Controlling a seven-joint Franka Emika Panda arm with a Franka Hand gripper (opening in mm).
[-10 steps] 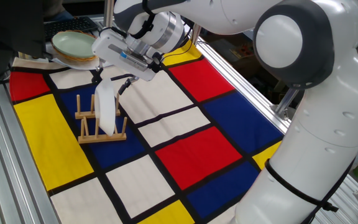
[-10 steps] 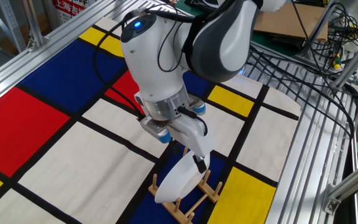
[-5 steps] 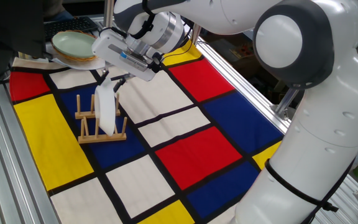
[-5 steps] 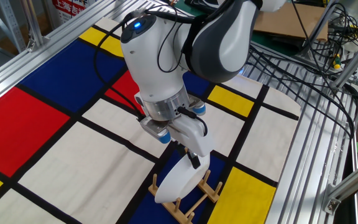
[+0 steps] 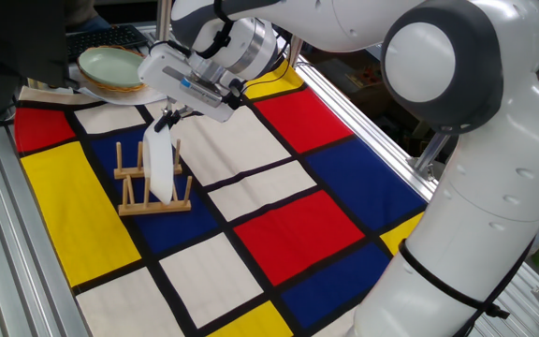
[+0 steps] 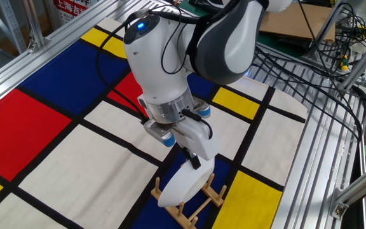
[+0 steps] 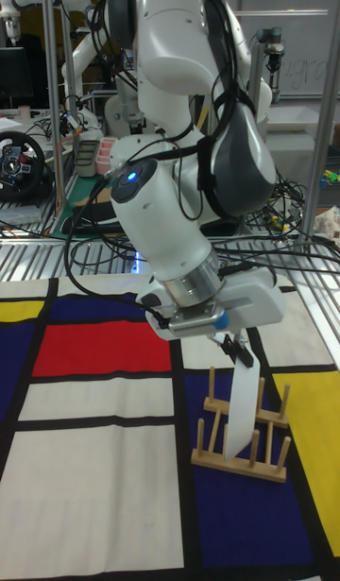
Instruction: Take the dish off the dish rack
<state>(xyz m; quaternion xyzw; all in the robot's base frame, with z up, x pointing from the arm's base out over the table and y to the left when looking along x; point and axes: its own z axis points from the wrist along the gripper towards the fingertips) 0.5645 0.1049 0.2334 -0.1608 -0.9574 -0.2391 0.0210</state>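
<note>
Now | tool point(image 5: 167, 120) pinched on dish point(image 5: 160, 167) top rim | dish upright between dish rack point(image 5: 148, 192) pegs | grip suits straight lift.

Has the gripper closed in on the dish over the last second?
Yes. The gripper fingers, spread a second ago, have drawn together on the dish top edge, above the unmoved dish rack.

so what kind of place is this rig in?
Most likely a robotics lab, not a kitchen. The table has an aluminium extrusion frame, loose cables run behind it, and another robot arm stands among cluttered benches. The colour-block cloth looks like a test surface.
</note>
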